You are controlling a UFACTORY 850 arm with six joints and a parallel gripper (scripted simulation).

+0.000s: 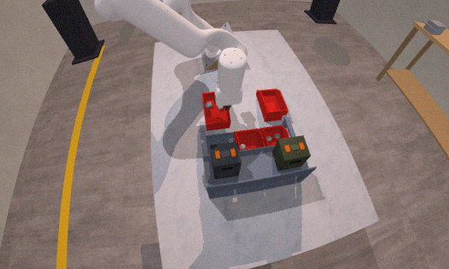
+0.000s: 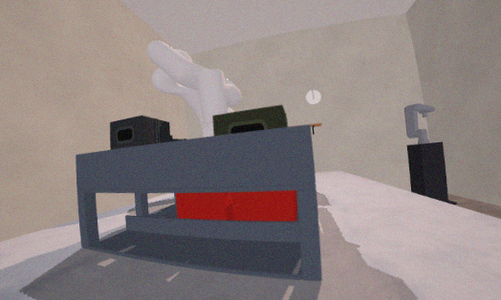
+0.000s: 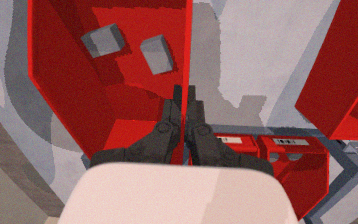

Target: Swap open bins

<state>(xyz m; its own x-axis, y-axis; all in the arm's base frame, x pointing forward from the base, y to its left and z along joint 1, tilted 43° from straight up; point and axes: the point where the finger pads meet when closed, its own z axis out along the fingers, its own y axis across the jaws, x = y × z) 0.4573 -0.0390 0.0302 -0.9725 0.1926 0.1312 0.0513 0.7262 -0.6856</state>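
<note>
A red open bin (image 1: 218, 121) (image 3: 80, 100) with grey parts in it is at the shelf's left end. It looks raised above the table; I cannot tell whether it is level. My gripper (image 1: 226, 107) (image 3: 183, 97) is shut on its side wall. The other red bin (image 1: 273, 103) (image 3: 337, 65) is empty and stands on the table, right of the held bin in the top view. The grey-blue shelf (image 1: 260, 184) (image 2: 194, 167) holds two red bins side by side, a left one (image 1: 249, 140) and a right one (image 1: 280, 133). The place (image 1: 219, 138) left of them holds no bin.
A dark grey box (image 1: 225, 166) (image 2: 141, 133) and a green box (image 1: 292, 158) (image 2: 251, 118) stand on top of the shelf, behind its bins as seen from the arm. The shelf's side wall (image 1: 289, 125) rises beside the right bin.
</note>
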